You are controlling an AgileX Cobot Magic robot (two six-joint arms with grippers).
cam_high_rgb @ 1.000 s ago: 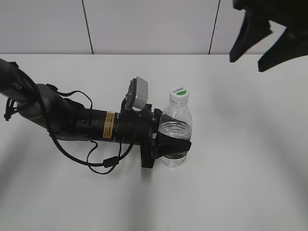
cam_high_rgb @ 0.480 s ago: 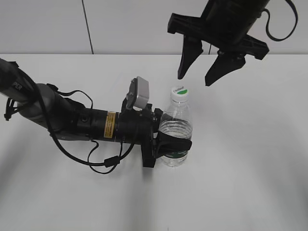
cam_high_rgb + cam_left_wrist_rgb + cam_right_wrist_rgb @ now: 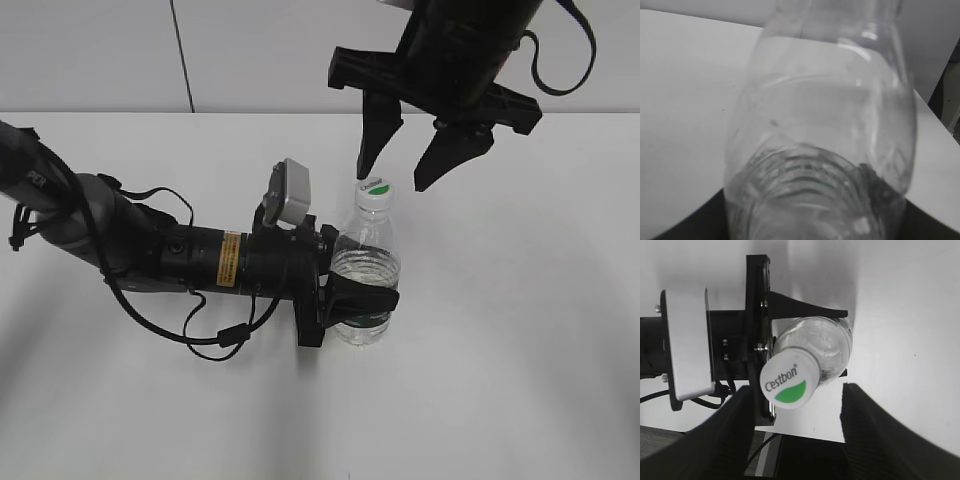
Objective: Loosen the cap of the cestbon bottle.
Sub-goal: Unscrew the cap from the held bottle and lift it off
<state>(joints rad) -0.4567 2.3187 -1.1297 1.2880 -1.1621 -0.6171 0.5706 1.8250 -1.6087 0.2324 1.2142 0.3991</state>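
We see the left gripper (image 3: 362,303) clamped round the cestbon bottle (image 3: 364,270), upright on the white table (image 3: 520,330). Right gripper (image 3: 397,167) hangs w/ fingers spread wide, just above the cap (image 3: 373,190), not touching.

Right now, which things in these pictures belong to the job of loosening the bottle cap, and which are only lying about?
Part of the job:
- bottle, upright, held by the left gripper
- cap, still on
- right gripper, open above the cap

Only there:
- white table
- loose black cable beside the left arm
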